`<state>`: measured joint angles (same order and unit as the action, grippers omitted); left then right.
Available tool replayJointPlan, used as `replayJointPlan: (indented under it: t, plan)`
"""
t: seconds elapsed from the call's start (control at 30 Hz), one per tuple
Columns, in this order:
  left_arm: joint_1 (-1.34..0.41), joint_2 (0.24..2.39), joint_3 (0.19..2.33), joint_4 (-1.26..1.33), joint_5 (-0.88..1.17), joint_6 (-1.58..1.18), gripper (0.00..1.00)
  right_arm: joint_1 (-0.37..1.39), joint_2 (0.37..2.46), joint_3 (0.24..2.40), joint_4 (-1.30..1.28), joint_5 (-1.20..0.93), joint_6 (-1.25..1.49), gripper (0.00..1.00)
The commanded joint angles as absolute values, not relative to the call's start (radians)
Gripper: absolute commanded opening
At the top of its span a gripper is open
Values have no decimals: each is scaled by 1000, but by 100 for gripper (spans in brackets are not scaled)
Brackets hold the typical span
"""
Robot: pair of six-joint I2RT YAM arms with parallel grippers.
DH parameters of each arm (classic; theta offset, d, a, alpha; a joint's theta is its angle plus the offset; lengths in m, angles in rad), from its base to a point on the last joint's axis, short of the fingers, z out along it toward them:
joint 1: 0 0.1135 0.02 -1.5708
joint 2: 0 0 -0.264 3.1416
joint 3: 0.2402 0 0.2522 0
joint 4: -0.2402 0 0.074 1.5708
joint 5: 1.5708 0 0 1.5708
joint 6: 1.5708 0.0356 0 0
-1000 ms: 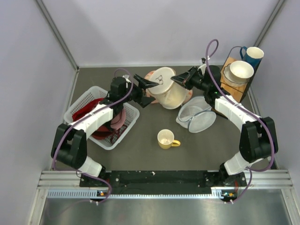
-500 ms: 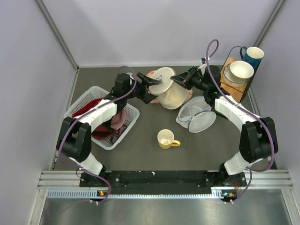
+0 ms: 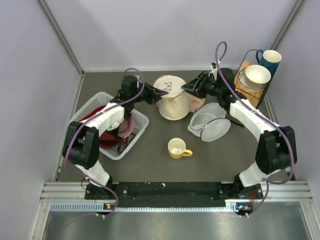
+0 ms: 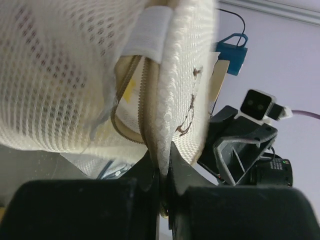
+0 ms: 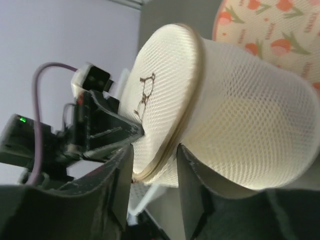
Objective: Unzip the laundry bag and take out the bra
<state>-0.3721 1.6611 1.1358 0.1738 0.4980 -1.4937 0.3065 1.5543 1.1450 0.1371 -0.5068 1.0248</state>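
The cream-white mesh laundry bag [image 3: 172, 100] stands tilted at the middle back of the table, its top with the black mark [image 3: 167, 84] facing up. My left gripper [image 3: 161, 91] is shut on the bag's mesh rim [image 4: 162, 150] from the left. Beside the pinch, the zipper [image 4: 142, 85] gapes a little, and a sliver of the yellow bra [image 4: 131, 90] shows inside. My right gripper [image 5: 155, 170] is open on the bag's right side; the zipper rim [image 5: 172, 135] runs between its spread fingers [image 5: 192, 170].
A flat pink patterned pouch [image 3: 196, 102] lies under the bag's right side. A bluish-grey mesh pouch [image 3: 210, 122] sits to the right, a yellow mug [image 3: 177, 148] in front, a white basket [image 3: 140, 131] of red garments at left, and a stand with bowl [image 3: 256, 75] at back right.
My left gripper moved in and shut on the bag's rim. My right gripper went from shut to open. The bag shifted left and turned more upright.
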Motion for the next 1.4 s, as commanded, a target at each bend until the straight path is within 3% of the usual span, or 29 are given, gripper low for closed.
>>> replayJointPlan:
  t: [0.0, 0.13, 0.3, 0.4, 0.73, 1.0, 1.37]
  plan:
    - [-353, 1666, 1322, 36, 520, -1342, 0, 334, 1455, 1302, -221, -445, 710, 46]
    - [-357, 1674, 1377, -1, 512, -1312, 0, 345, 1332, 1230, -288, -254, 658, 59]
    - [-365, 1666, 1413, -98, 459, -1258, 0, 463, 1272, 1247, -370, -147, 611, 61]
    - [-374, 1644, 1423, -136, 422, -1223, 0, 581, 1298, 1305, -414, -88, 585, 57]
    - [-403, 1585, 1462, -259, 296, -1127, 0, 657, 1495, 1476, -479, -78, 646, 53]
    - [-413, 1568, 1462, -291, 259, -1097, 0, 689, 1578, 1535, -494, -20, 647, 76]
    - [-417, 1563, 1462, -288, 249, -1094, 0, 698, 1670, 1612, -537, 95, 626, 75]
